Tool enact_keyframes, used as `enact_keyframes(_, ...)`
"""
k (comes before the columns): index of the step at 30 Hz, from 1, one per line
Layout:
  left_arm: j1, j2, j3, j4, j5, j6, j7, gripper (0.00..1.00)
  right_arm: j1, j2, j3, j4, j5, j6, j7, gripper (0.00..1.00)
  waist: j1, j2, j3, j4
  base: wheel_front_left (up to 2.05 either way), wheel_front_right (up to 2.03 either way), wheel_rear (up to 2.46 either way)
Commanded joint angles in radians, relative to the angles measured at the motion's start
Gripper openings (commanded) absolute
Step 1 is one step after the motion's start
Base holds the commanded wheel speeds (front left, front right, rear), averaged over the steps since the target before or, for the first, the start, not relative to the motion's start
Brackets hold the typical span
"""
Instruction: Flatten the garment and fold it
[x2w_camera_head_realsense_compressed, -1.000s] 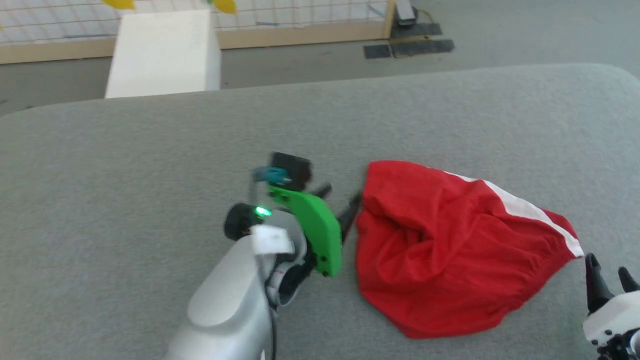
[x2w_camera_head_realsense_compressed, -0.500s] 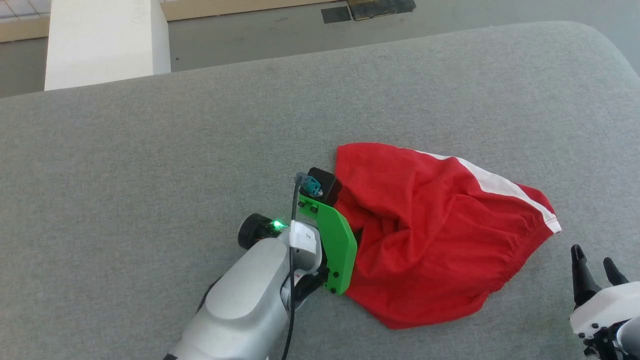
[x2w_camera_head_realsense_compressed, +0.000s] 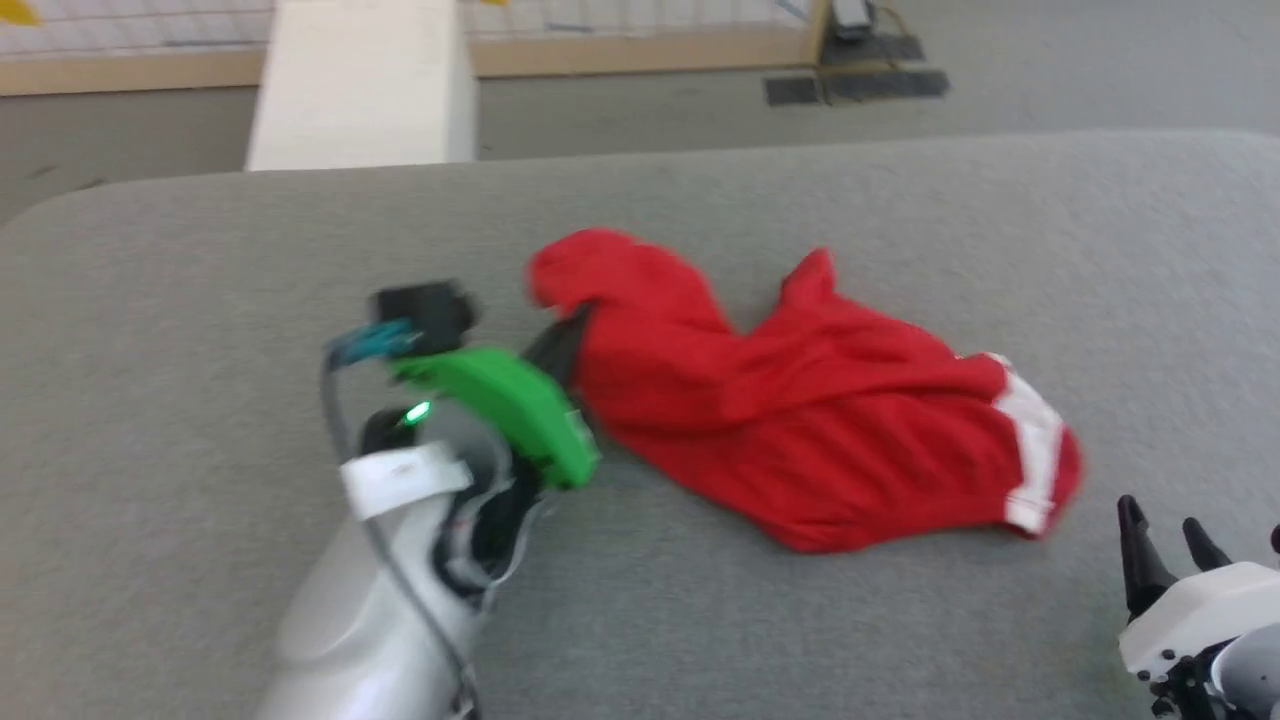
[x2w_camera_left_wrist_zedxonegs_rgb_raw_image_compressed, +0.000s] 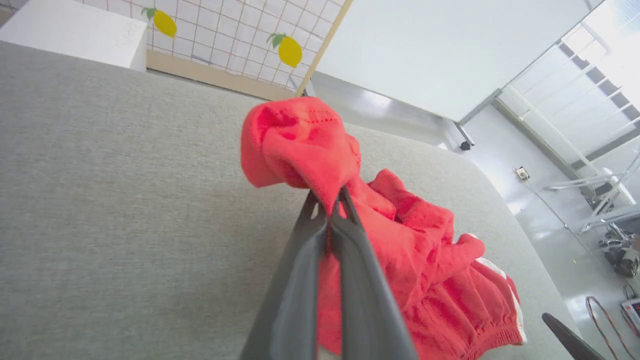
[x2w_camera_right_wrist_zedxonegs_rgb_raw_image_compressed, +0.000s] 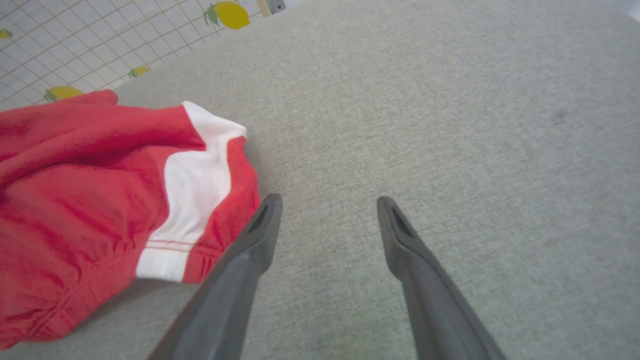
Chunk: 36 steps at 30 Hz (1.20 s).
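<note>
**One end pinched, garment far from flat**

My left gripper (x2w_camera_left_wrist_zedxonegs_rgb_raw_image_compressed: 327, 197) is clamped on a bunched fold at the left end of the garment (x2w_camera_head_realsense_compressed: 800, 430), and that end stands raised off the grey padded surface (x2w_camera_head_realsense_compressed: 200, 300); the rest lies crumpled in the middle of the surface, trailing right, with the white band (x2w_camera_right_wrist_zedxonegs_rgb_raw_image_compressed: 195, 180) at its right end; my right gripper (x2w_camera_right_wrist_zedxonegs_rgb_raw_image_compressed: 330, 202) hangs on the near side just beside that band, fingers apart, holding nothing.

I judge the flattening barely begun: one end is held, no layer is spread and no fold is made; what is left is to take the right end, draw the cloth taut, lay it smooth, then fold.

Room is generous; bare surface lies left of the cloth and on its far and near sides; the far edge is well apart from the garment, with a white block (x2w_camera_head_realsense_compressed: 360, 90) and floor beyond it; the rounded right corner of the surface is nearer, so I would draw leftward rather than right.
</note>
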Motion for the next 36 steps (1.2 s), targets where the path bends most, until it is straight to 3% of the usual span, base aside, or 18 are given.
enact_keyframes(1, 0.055, 0.033, 0.027, -0.032, -0.007, 0.03, -0.012, 0.0, 0.008, 0.0, 0.006, 0.003, -0.003, -0.001, 0.004, 1.0, 0.0, -0.0001, -0.082, 0.11, 0.0, 0.0, 0.0)
enact_keyframes(8, 0.294, 0.136, 0.139, -0.209, -0.033, 0.177, -0.002, 0.0, 0.035, 0.0, 0.024, 0.011, 0.005, -0.001, 0.009, 1.0, 0.0, -0.0001, -0.123, 0.24, 0.0, 0.0, 0.0)
enact_keyframes(13, 0.472, 0.18, 0.136, -0.296, -0.052, 0.257, 0.091, 0.0, 0.044, 0.0, 0.041, 0.018, 0.008, -0.001, 0.013, 1.0, 0.0, -0.0001, -0.138, 0.312, 0.0, 0.0, 0.0)
enact_keyframes(16, 0.552, 0.187, 0.1, -0.329, -0.079, 0.271, 0.168, 0.0, 0.043, 0.0, 0.056, 0.024, 0.009, -0.001, 0.015, 1.0, 0.0, -0.0001, -0.141, 0.333, 0.0, 0.0, 0.0)
enact_keyframes(19, 0.603, 0.176, 0.063, -0.358, -0.127, 0.248, 0.233, 0.0, 0.04, 0.0, 0.069, 0.028, 0.008, -0.001, 0.017, 1.0, 0.0, -0.0001, -0.139, 0.344, 0.0, 0.0, 0.0)
enact_keyframes(22, 0.607, 0.142, 0.074, -0.388, -0.172, 0.23, 0.225, 0.02, 0.039, 0.0, 0.078, 0.031, 0.006, -0.001, 0.018, 1.0, 0.0, -0.0001, -0.139, 0.347, 0.0, 0.0, 0.0)
enact_keyframes(23, 0.6, 0.128, 0.088, -0.399, -0.187, 0.221, 0.21, 0.6, 0.039, 0.0, 0.083, 0.031, 0.003, -0.001, 0.019, 1.0, 0.0, -0.0001, -0.14, 0.346, 0.0, 0.0, 0.0)
enact_keyframes(24, 0.591, 0.122, 0.098, -0.406, -0.193, 0.215, 0.197, 1.0, 0.038, 0.0, 0.089, 0.031, 0.001, -0.001, 0.021, 1.0, 0.0, -0.0001, -0.14, 0.345, 0.0, 0.0, 0.0)
enact_keyframes(28, 0.537, 0.138, 0.151, -0.413, -0.14, 0.201, 0.097, 1.0, 0.024, 0.0, 0.152, 0.027, -0.006, -0.001, 0.038, 1.0, 0.0, -0.0001, -0.14, 0.326, 0.0, 0.0, 0.0)
enact_keyframes(36, 0.423, 0.202, 0.139, -0.353, 0.129, 0.135, -0.215, 1.0, -0.074, 0.0, 0.34, 0.045, -0.034, -0.001, 0.133, 1.0, 0.0, -0.0001, -0.103, 0.283, 0.0, 0.0, 0.0)
